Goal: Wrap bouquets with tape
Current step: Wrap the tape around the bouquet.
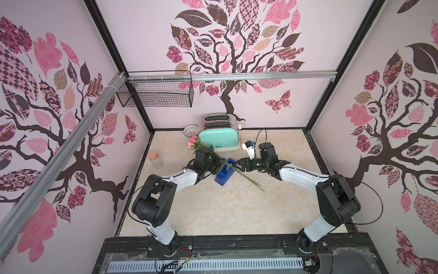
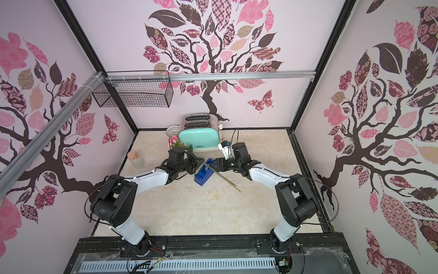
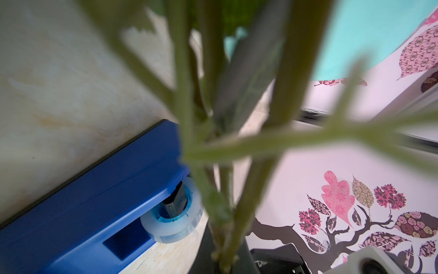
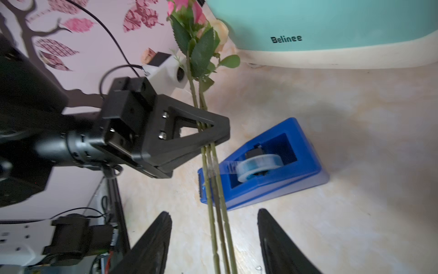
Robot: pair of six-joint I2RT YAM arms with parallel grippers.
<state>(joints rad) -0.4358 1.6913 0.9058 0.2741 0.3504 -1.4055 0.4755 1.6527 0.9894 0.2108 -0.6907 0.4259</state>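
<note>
Obs: bouquet [image 4: 205,151] judged light, its thin stems springy and its blooms crushable, so best taken on bare stem. It hung over the dispenser's [image 4: 305,151] cutter end, with a strand of tape [image 4: 258,166] stuck to the stems. Long axis crossed the dispenser: blooms beyond it, cut ends on its near side. Left gripper [image 4: 214,136] clamped the stems; right gripper [image 4: 213,212] stood parted, straddling them, gripping nothing.
</note>
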